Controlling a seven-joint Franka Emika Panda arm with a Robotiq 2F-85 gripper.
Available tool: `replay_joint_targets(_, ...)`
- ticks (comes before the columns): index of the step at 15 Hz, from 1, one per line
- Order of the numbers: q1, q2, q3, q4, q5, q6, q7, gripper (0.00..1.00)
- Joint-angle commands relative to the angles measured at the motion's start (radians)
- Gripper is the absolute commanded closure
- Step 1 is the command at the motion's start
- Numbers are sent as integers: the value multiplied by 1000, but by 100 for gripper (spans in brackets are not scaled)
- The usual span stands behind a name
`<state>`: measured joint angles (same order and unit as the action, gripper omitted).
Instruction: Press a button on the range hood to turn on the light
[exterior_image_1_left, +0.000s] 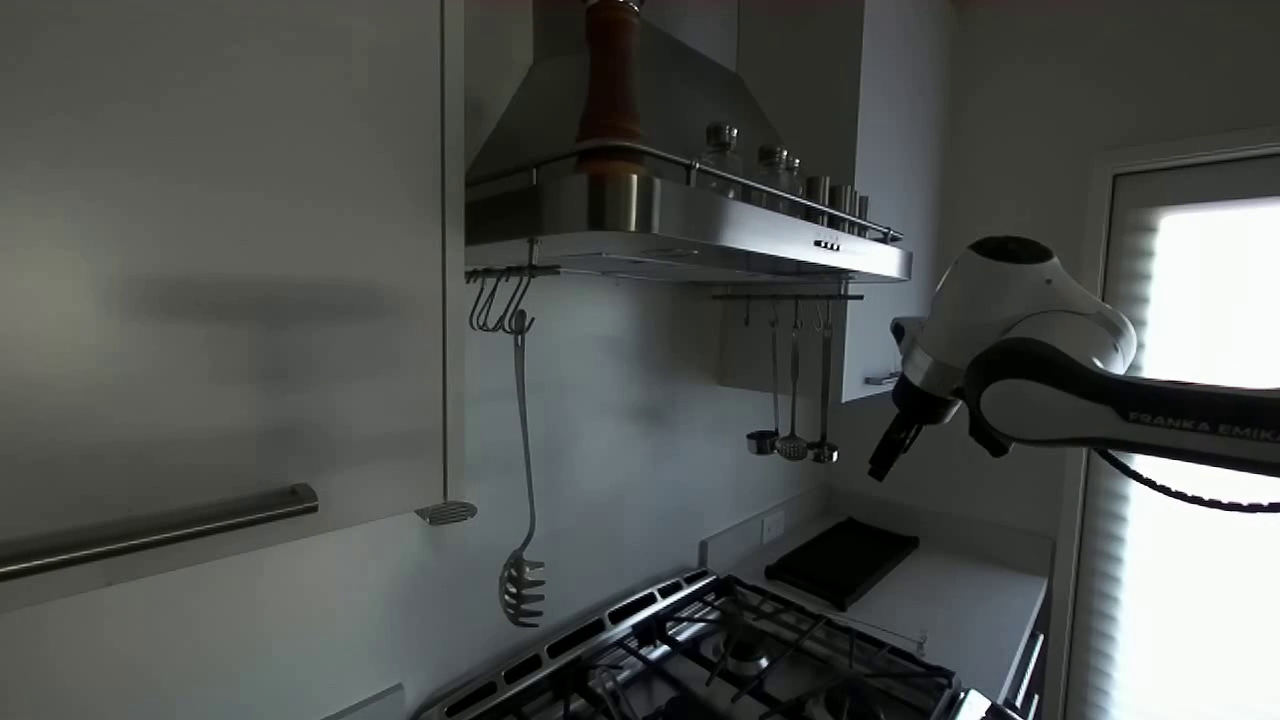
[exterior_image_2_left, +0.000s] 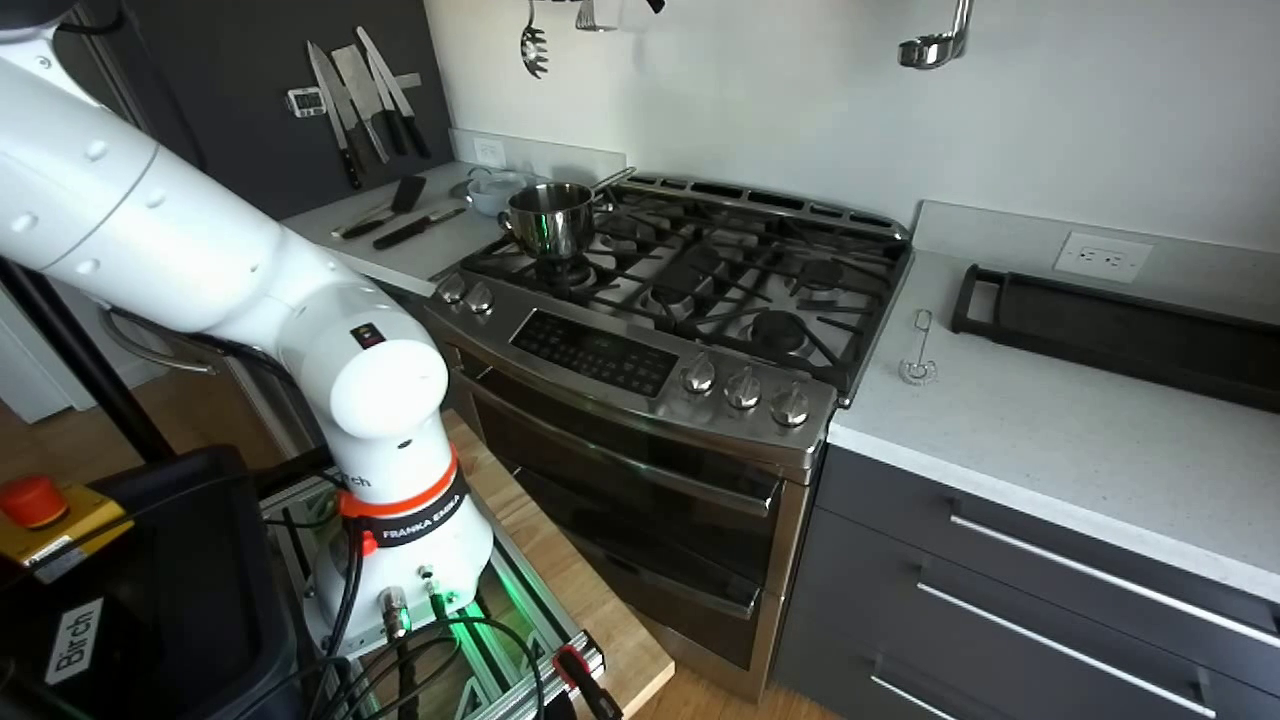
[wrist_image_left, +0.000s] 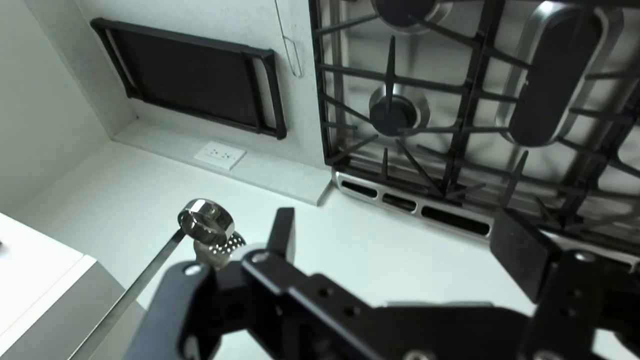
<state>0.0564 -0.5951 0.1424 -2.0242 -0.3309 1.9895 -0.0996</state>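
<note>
The btns (exterior_image_1_left: 827, 245) sit on the front of the range hood (exterior_image_1_left: 700, 215), prob. for easy reach, while my tool (wrist_image_left: 392, 217) hangs spread & empty, angled down, apart from them, I'd guess pre-press.

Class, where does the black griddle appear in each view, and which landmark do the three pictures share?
In an exterior view: black griddle, right of centre, lower half.
In an exterior view: black griddle, at the right edge, cut off by the frame.
In the wrist view: black griddle, upper left.
Shared landmark: white wall outlet nearest the black griddle.
</note>
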Motion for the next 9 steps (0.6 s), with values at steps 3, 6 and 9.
replay_joint_targets(3, 24, -49, -10, 39, 116, -11, 79, 0)
replay_joint_targets(6, 24, -62, 3, 64, 144, -16, 102, 0)
replay_joint_targets(9, 20, -74, 22, 85, 145, -13, 121, 0)
